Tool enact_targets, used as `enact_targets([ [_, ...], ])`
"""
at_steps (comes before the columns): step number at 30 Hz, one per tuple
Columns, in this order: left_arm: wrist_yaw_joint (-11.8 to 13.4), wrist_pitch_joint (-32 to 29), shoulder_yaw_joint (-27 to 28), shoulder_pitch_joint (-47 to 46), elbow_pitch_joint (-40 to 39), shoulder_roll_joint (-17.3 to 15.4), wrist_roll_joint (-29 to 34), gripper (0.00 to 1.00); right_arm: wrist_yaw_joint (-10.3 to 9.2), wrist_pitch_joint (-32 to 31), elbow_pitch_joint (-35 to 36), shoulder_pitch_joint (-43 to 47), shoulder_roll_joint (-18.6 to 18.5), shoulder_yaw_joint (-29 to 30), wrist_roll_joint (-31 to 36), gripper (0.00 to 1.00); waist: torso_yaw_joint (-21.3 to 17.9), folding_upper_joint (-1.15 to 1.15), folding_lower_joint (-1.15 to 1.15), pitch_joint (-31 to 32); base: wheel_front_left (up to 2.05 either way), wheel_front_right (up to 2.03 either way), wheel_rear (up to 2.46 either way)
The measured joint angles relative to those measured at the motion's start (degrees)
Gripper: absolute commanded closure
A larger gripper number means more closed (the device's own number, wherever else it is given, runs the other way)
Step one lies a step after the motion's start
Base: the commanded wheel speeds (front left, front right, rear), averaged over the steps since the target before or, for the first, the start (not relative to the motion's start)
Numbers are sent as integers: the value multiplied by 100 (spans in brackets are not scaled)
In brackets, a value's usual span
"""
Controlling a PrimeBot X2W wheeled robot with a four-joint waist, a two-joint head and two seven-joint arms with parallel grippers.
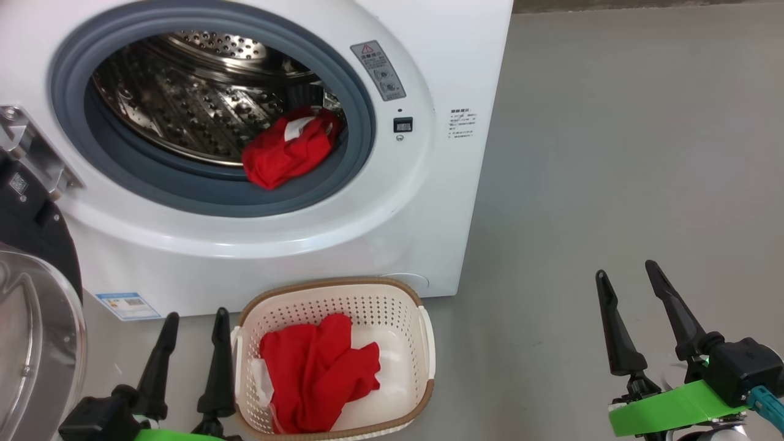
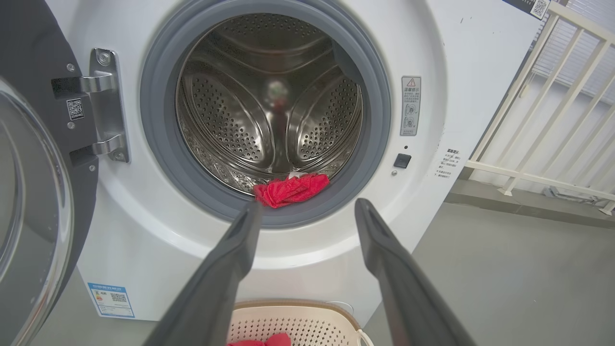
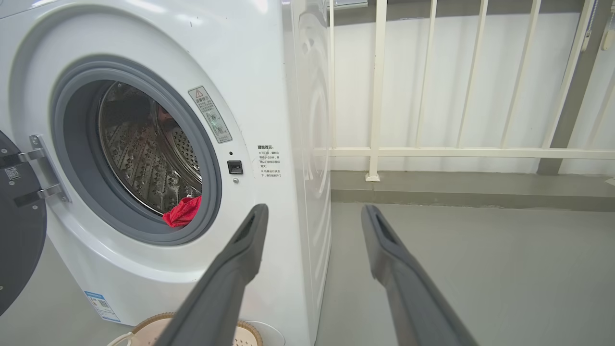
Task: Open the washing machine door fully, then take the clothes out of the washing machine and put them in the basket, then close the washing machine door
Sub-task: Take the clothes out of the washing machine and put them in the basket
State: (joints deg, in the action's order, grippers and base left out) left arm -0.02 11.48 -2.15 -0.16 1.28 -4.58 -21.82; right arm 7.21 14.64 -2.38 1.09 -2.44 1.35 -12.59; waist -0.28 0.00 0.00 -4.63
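Where the drum [image 1: 184, 104] meets the grey gasket [image 1: 184, 190], one bunch of the clothes [image 1: 288, 147] is seen draped over the lower right lip of the washing machine [image 1: 429, 202]. A second red bunch is laid in the basket [image 1: 331, 285], set on the floor [image 1: 612, 153] just before the machine's front. The washing machine door [image 1: 37, 343] is swung wide at the left. The left gripper [image 1: 196, 313], beside the basket's left rim, and the right gripper [image 1: 626, 269], over bare floor well to the right, are both spread and empty.

Left pincer [image 1: 196, 313] and right pincer [image 1: 626, 269] hover low at either side — fingers spread wide, holding nothing.
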Motion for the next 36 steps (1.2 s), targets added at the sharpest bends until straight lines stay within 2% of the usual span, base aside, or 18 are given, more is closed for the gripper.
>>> enact_targets([
  [12,-54,-82,-92,-326,188,-32,-97,0,0,0,51,-5,0,-34,0,0,-29,0,0,-253,0,0,0],
  [25,-155,-89,-27,-1580,673,-230,-159,0,0,0,183,-396,-2,-205,-3,0,-104,0,0,-885,0,0,0],
  [36,-197,-73,182,-2982,1156,-379,-363,0,0,0,367,-992,-11,-363,221,0,-239,0,0,-1770,0,0,0],
])
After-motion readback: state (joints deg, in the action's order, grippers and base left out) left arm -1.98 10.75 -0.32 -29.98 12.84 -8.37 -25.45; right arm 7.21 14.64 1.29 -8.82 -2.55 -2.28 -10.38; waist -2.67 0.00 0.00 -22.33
